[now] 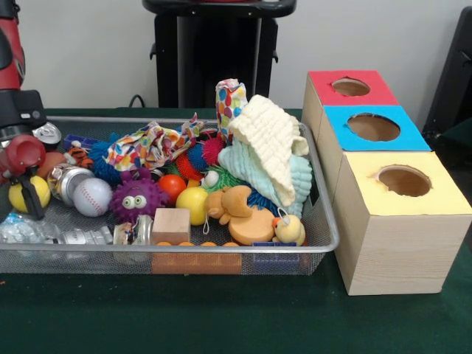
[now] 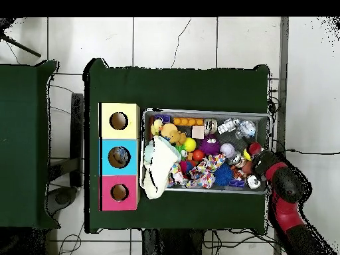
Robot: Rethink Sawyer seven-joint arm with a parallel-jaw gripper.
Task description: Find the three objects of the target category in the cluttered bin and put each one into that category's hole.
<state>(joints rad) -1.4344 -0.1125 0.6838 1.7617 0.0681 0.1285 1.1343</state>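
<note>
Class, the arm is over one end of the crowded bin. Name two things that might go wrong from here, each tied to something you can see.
1. The claw sits low among tightly packed toys: a yellow ball and a baseball lie right beside it, so it may nudge or grab the wrong one.
2. The cream cloth drapes over other things and overhangs the bin's rim, possibly hiding targets or snagging when toys beneath are pulled.

A robotics lab: a green-covered table (image 1: 221, 317) on a tiled floor (image 2: 199, 40), cables (image 2: 66, 249) trailing at lower left of the overhead frame, a robot arm (image 2: 289, 199) at lower right.
</note>
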